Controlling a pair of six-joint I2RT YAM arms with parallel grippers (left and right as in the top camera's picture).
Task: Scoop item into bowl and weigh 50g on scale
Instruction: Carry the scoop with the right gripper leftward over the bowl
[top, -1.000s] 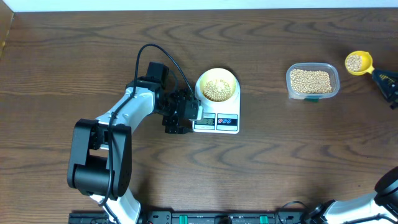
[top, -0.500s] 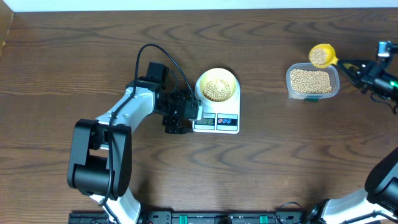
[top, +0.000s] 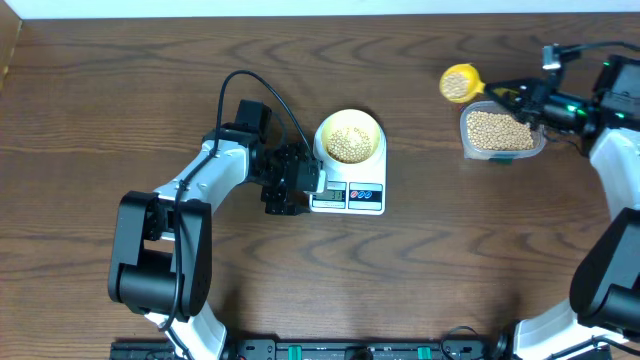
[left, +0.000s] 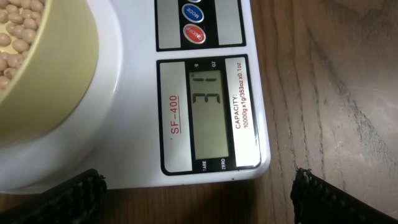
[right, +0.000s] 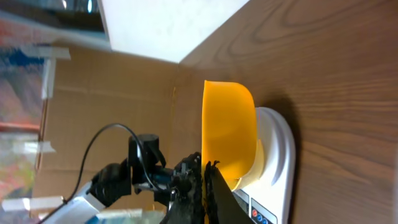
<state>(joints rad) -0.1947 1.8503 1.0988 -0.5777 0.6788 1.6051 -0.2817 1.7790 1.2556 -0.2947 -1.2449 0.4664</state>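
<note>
The pale yellow-green bowl (top: 349, 137) holds tan beans (top: 348, 145) and sits on the white scale (top: 349, 196). In the left wrist view the scale's display (left: 208, 112) and the bowl's side (left: 59, 68) show close up. My left gripper (top: 288, 186) is open and empty at the scale's left front corner, its fingers apart on either side of the display corner (left: 199, 193). My right gripper (top: 512, 97) is shut on the handle of a yellow scoop (top: 459, 83) filled with beans, held above the table left of the clear tub (top: 502, 131). The scoop's cup (right: 229, 134) shows in the right wrist view.
The clear plastic tub of beans stands at the right, under my right arm. The table's far edge and a white wall (top: 320, 8) run along the top. Cardboard (right: 112, 93) stands beyond the table's left side.
My right gripper has carried the loaded scoop leftwards, from the far right over the tub to a spot left of it. The left arm, bowl and scale have not moved.
</note>
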